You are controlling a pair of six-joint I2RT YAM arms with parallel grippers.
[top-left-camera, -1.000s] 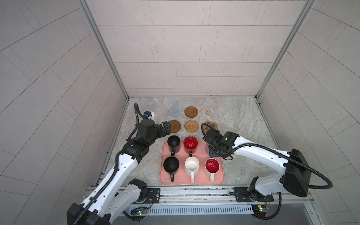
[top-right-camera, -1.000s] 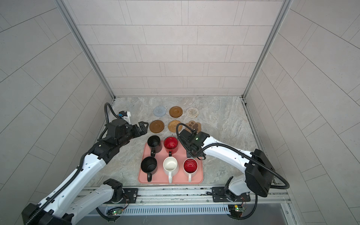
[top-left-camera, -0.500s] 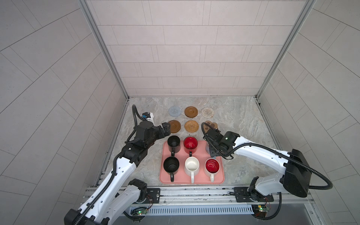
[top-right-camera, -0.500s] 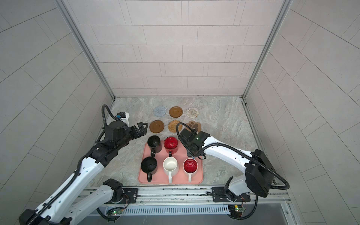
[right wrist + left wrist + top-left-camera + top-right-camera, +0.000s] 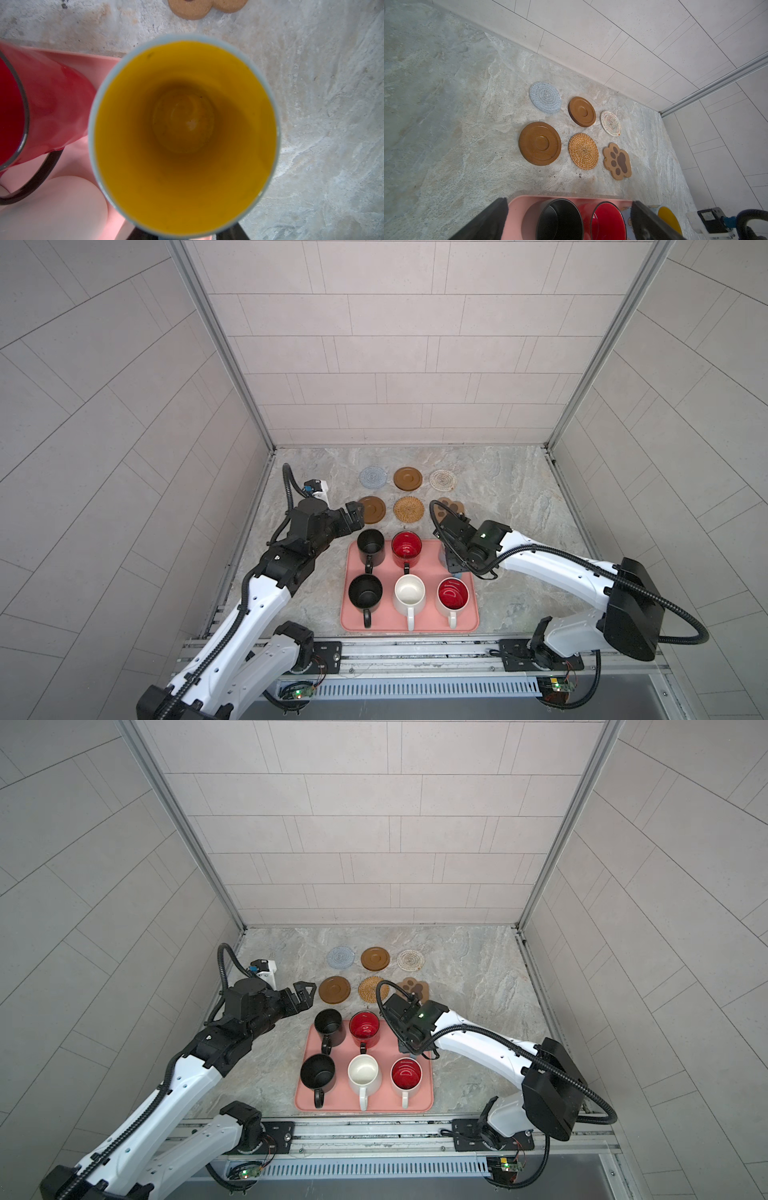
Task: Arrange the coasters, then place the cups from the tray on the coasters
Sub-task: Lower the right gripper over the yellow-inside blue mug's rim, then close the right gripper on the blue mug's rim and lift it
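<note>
A marbled tabletop [image 5: 498, 489] sits between pale tiled walls [image 5: 395, 344].

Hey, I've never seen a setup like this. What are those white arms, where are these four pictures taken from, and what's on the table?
Two white robot arms, each ending in a gripper, stand at the near edge. Two pictures look down from overhead; the other two come from a camera on each arm's wrist. On the marble table lie six coasters in two rows, and nearer the arms a pink tray of mugs: two black, one red, one white, one white with red inside. The left gripper hangs open near the tray, holding nothing. The right gripper sits over a sixth mug, light blue with yellow inside; whether it grips it, I cannot tell.
</note>
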